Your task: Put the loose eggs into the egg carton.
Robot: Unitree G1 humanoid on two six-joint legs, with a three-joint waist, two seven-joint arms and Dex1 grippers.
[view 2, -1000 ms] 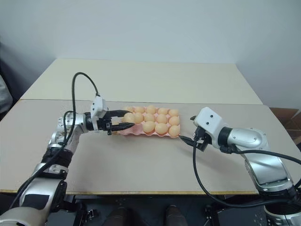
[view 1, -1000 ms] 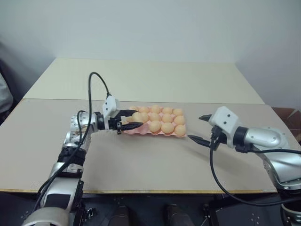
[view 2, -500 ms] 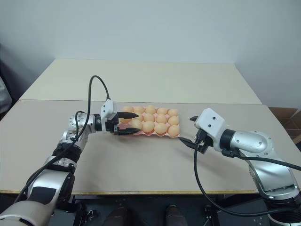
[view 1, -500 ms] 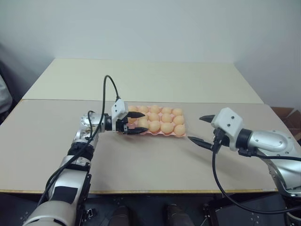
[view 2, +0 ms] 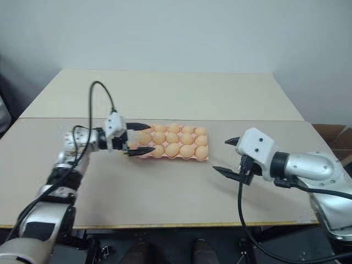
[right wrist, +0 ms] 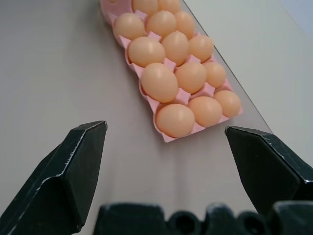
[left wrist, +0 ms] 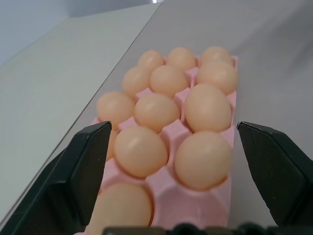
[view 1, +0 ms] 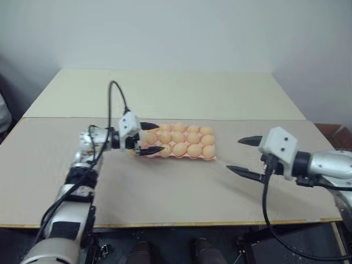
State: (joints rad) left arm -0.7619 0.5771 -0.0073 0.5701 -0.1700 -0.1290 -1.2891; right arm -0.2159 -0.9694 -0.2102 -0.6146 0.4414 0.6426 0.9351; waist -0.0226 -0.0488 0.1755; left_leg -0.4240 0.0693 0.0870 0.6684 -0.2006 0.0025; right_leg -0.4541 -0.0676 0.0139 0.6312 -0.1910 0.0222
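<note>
With all but one cell of the pink egg carton (view 1: 179,144) apparently filled, the left gripper (view 1: 147,138), spread empty at the carton's left end, should back straight away without nudging the eggs (left wrist: 207,106), while the right gripper (view 1: 246,156) hangs open well right of the carton.

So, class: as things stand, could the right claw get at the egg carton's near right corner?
Probably yes. The right claw hangs open, apart from the egg carton, with bare table between them and nothing blocking.

Silver-grey jointed arms carry white wrist housings, looping black cables and pointed black fingers (view 1: 149,126) on each gripper.
</note>
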